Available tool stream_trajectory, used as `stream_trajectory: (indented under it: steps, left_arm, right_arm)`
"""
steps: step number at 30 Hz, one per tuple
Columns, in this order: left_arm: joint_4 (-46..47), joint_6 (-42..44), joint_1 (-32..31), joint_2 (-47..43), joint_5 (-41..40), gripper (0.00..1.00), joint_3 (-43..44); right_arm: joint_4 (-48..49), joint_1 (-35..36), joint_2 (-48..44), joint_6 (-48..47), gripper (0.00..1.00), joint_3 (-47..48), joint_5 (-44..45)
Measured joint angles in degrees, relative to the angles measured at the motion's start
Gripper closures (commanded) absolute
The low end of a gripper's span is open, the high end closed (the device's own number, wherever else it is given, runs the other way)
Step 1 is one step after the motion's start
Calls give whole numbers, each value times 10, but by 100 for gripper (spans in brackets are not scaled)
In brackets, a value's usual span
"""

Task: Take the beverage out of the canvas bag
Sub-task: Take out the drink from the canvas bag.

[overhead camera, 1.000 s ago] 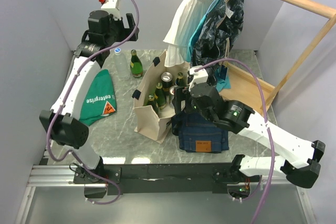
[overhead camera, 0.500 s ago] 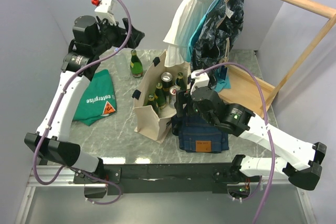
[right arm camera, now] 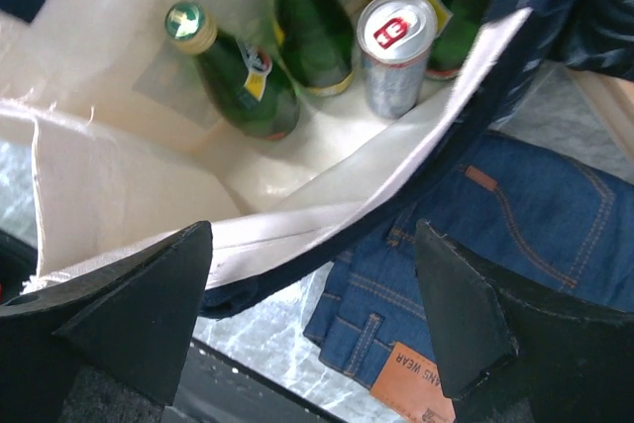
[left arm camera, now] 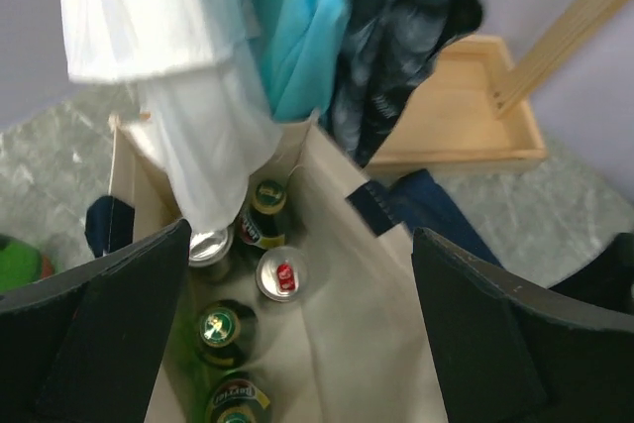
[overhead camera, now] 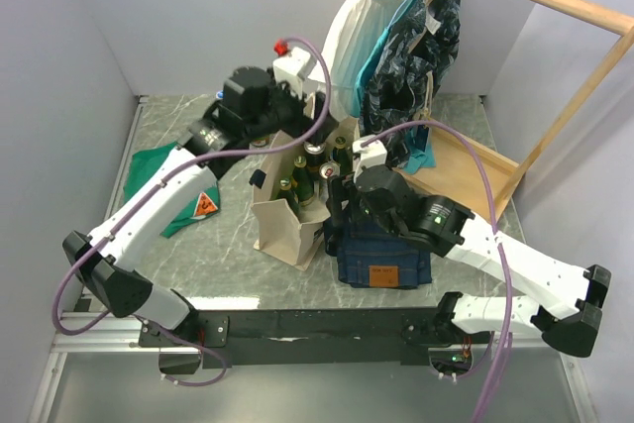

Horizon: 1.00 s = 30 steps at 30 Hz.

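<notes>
On the marble table [overhead camera: 218, 274], the canvas bag [overhead camera: 277, 230] holds upright bottles [left arm camera: 220, 326] at six o'clock from the wide, empty left gripper [left arm camera: 300, 235]; the equally wide right gripper [right arm camera: 312, 230] looks nearer.

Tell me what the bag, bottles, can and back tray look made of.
Canvas bag: matte cream woven cloth, frayed edge, soft folds.
Green bottles: glossy, likely glass, with metal-looking caps.
Can: shiny silver metal, pull-tab top.
Tray: pale, seemingly unvarnished wood; grain is too blurred to confirm.
</notes>
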Motion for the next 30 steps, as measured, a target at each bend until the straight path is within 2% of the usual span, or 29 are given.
stream_trajectory:
  steps: [5,15,30]
  left_arm:
    - [22,0,-4,-56,-37,1,-148]
    - [33,-8,-19,-120,-62,3,-256]
    - [19,-21,-47,-151,-56,17,-293]
  right_arm:
    - [-5,2,5,-7,11,-1,-23]
    - [-31,19,5,-27,11,-1,-58]
    - [-48,47,17,-33,11,-1,-67]
